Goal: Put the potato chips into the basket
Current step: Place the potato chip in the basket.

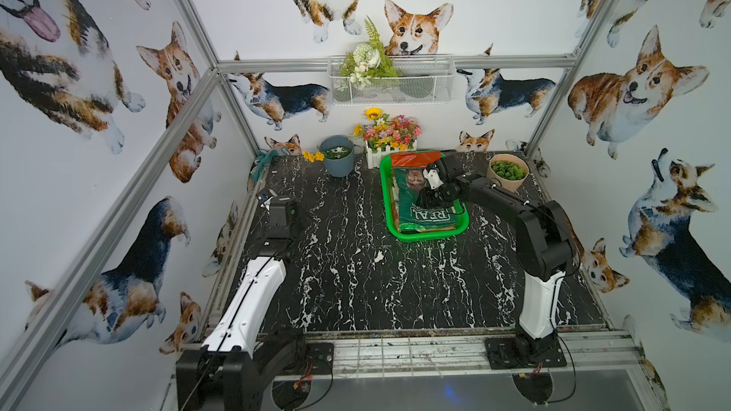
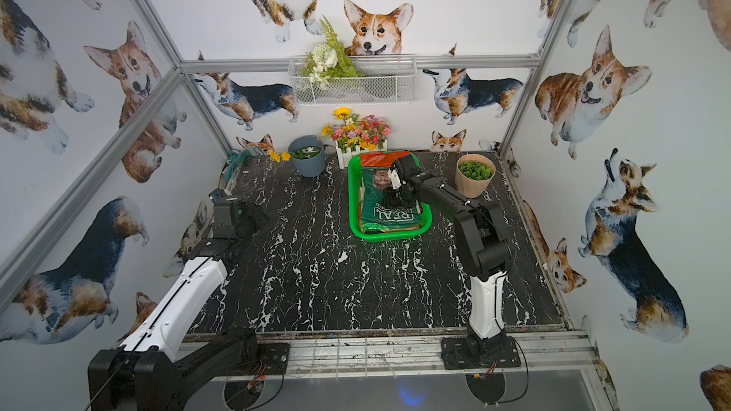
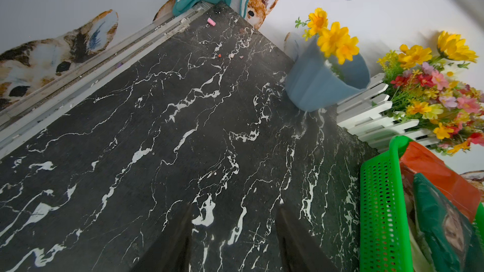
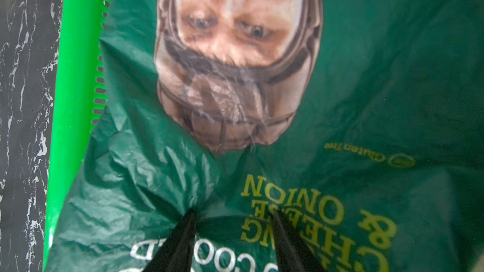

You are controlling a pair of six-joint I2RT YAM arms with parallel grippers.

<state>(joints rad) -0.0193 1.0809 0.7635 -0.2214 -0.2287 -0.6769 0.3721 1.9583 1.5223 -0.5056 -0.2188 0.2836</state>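
Plainly, only the right wrist view gives the yellow print on the dark green bag (image 4: 366, 74): "CHEESE & ONION" and "Gluten free"; both top views show its helmeted face and white "REAL", and that it lies topmost in the basket (image 1: 385, 199), covering most of its length. The same wrist view shows the right gripper (image 4: 233, 213) with its two black fingers parted, tips at the crinkled film with a pucker between them, clamping nothing. The left wrist view shows the basket's perforated side wall (image 3: 377, 205) and an orange-red bag (image 3: 440, 176) rising at its far end. It also shows the left gripper (image 3: 234, 206), jaws apart over bare marble, well to the left of the basket. By count: one bright green basket; two bags plain to see; pale tan edges (image 1: 393, 187) under the green one, their number beyond telling; two pots, a blue-grey pot (image 1: 336, 160) to the basket's far left and a peach pot (image 1: 508, 171) to its right; one white fence box (image 1: 372, 156) of flowers just behind the basket.
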